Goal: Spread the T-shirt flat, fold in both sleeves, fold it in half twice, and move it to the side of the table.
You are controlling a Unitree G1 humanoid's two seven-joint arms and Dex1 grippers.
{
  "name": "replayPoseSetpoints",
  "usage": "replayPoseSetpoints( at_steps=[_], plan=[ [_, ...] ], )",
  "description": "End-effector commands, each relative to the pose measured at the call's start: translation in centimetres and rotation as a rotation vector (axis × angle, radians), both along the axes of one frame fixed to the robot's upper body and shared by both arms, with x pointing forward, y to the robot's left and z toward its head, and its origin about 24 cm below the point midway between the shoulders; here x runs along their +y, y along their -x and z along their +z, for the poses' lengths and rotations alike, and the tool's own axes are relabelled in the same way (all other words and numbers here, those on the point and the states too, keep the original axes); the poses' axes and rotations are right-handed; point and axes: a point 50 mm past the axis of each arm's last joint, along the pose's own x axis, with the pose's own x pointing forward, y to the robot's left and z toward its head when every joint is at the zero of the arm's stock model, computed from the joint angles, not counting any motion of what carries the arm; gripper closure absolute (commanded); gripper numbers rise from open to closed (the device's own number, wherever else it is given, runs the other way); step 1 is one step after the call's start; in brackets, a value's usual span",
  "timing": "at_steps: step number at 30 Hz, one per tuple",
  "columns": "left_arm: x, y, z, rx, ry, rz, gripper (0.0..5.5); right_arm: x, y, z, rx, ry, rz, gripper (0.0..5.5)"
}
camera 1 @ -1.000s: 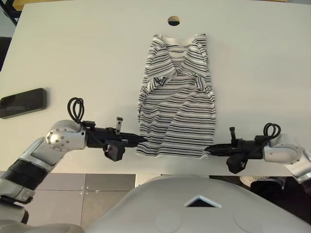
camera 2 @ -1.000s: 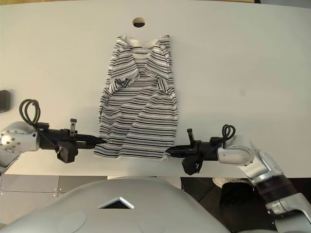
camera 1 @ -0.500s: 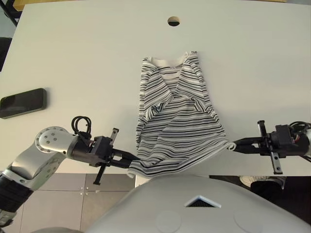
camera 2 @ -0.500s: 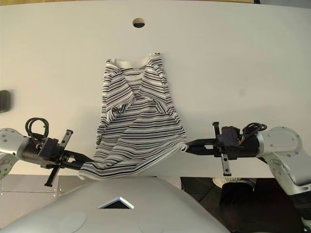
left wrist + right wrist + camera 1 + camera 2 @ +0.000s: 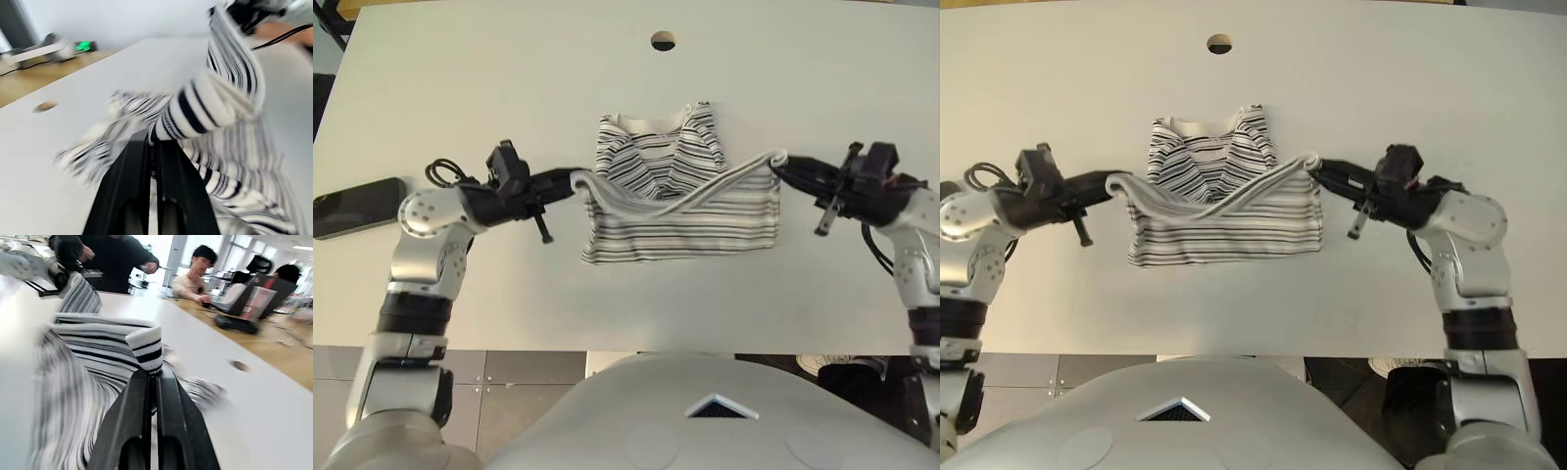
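- T-shirt [image 5: 680,220] lies mid-table [image 5: 460,88], sleeves seemingly tucked in, near edge a fold.
- Over its middle, left gripper [image 5: 570,179] and right gripper [image 5: 781,166] each clamp a hem corner [image 5: 145,346].
- Collar [image 5: 651,122] uncovered: first halving unfinished; second fold and shift aside remain.

A dark phone [image 5: 357,207] lies flat on the white desk [image 5: 460,88] at its left edge, well apart from a small round cable hole [image 5: 663,41] set near the middle of the far edge.
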Motion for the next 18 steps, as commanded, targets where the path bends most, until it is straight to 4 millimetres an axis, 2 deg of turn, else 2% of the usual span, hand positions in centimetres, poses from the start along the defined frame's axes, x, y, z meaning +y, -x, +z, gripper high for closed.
replayPoseSetpoints(
  at_steps=[1, 8, 15, 18],
  plan=[
    [0.2, -2.9, -0.4, -0.029, -0.079, 0.077, 5.36, 1.1, -3.0, -0.9, -0.046, 0.075, -0.045, 5.4],
    [0.2, -6.1, -1.5, 0.007, -0.127, 0.179, 5.36, 1.9, -6.7, -2.5, -0.039, 0.187, -0.118, 5.4],
    [-0.2, -7.4, -2.5, 0.031, -0.203, 0.21, 5.36, 2.7, -8.5, -3.4, 0.013, 0.211, -0.169, 5.4],
    [-0.1, -7.9, -3.1, 0.117, -0.163, 0.292, 4.83, 2.9, -9.5, -3.6, 0.081, 0.179, -0.25, 4.81]
  ],
)
